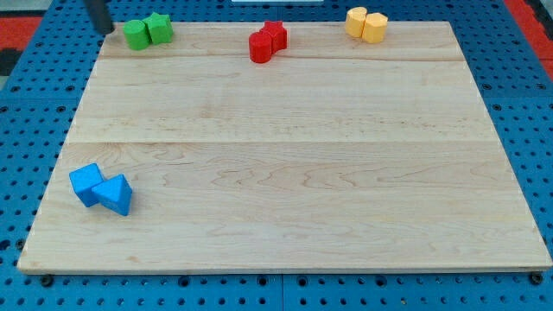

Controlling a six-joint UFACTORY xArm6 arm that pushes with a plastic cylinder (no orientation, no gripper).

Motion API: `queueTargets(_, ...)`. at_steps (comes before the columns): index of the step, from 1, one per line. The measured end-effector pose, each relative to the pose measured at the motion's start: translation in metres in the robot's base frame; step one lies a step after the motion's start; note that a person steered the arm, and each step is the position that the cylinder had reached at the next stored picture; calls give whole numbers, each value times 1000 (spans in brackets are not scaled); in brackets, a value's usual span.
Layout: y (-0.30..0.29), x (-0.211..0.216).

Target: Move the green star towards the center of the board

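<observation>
The green star [159, 28] sits at the view's top left edge of the wooden board [285, 147], touching a green round block [136, 35] on its left. My tip [106, 31] is at the board's top left corner, a short way left of the green round block and apart from it. The rod rises out of the view's top.
A red round block [260, 47] and a red star-like block [275, 35] touch at the top middle. Two yellow blocks [366, 24] touch at the top right. A blue cube [85, 183] and a blue triangular block [115, 194] touch at the lower left.
</observation>
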State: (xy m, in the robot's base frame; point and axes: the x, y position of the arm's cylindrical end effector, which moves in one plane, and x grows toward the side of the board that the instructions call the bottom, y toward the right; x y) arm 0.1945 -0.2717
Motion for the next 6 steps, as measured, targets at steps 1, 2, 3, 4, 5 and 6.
queueTargets(1, 17, -3)
queueTargets(2, 25, -4)
queueTargets(3, 43, -3)
queueTargets(4, 82, -3)
queueTargets(5, 123, -1)
queueTargets(6, 125, 4)
